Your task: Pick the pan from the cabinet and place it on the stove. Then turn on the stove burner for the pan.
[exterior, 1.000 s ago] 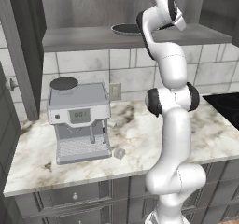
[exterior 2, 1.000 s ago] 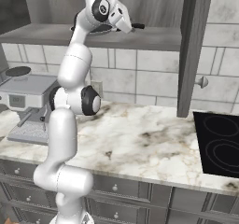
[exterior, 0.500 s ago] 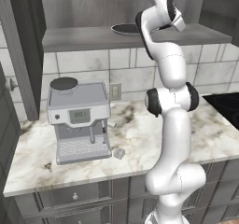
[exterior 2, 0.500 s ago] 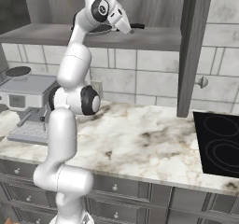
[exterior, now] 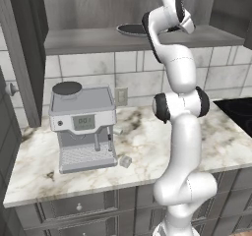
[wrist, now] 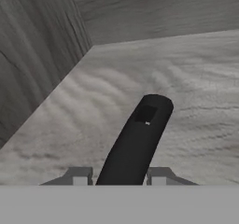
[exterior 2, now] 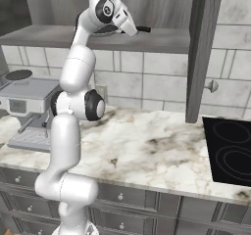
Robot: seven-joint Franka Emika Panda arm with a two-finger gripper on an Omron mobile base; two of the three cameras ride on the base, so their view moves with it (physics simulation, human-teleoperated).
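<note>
The pan [exterior: 129,29] lies on the open cabinet's shelf [exterior: 88,39], a dark shallow round with its long black handle [wrist: 140,134] pointing toward the hand. My gripper [wrist: 120,176] is up at the shelf's front edge, and both fingertips [wrist: 79,175] press against the sides of the handle near its base. From the right, the handle's end [exterior 2: 143,29] sticks out past the gripper [exterior 2: 131,29]. The black glass stove [exterior 2: 229,151] with its thin ring markings sits on the counter far to the right, also seen as the stove [exterior: 241,109].
A grey coffee machine [exterior: 83,127] stands on the marble counter [exterior 2: 147,151] at the left, with a small pale block [exterior: 125,161] beside it. The open cabinet doors [exterior 2: 201,53] hang at either side. Drawers [exterior 2: 122,196] run below the counter.
The fingers have closed in from wide open onto the pan's handle. The arm and the pan have stayed where they were.
</note>
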